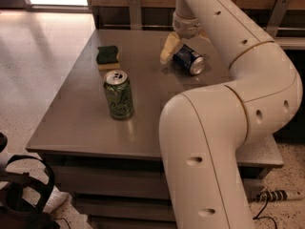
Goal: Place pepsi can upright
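Showed the gripper (184,49) low over the far part of the counter (81,123), at the end of the white arm (224,128) extending in from the right foreground. Found it open, with one pale yellow finger (168,48) down at the left of the pepsi can (189,60) and the other only partly visible at the right, behind the wrist. Recorded the pepsi can lying on its side on the counter, one silver end turned toward the camera and to the right, the far end between the fingers (contact with either finger not discernible). Recorded the green can (119,95) standing upright nearer the camera and to the left, well apart from the pepsi can, silver top upward. Located a sponge (107,56), green over yellow, flat on the counter beyond the green can, left of the gripper and apart from it. Included, at lower right, a power strip (276,195) on the speckled floor (293,171) and, at lower left, a black object (21,194) of uncertain kind.
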Controlling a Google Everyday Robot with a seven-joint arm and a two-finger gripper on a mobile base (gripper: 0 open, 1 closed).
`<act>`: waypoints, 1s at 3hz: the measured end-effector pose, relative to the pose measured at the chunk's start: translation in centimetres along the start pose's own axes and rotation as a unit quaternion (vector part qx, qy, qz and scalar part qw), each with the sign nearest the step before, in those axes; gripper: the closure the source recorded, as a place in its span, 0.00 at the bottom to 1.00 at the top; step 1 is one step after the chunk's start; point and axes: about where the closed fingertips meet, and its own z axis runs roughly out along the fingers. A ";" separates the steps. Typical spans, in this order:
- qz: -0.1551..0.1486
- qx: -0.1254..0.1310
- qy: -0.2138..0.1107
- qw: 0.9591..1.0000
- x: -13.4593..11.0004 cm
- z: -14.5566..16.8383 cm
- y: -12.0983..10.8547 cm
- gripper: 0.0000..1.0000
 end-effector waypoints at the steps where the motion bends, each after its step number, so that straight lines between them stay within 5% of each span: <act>1: 0.017 0.012 0.007 1.000 -0.1 0.5 -0.8 0.19; 3: 0.015 0.017 -0.019 1.000 -1.7 1.3 -1.0 0.64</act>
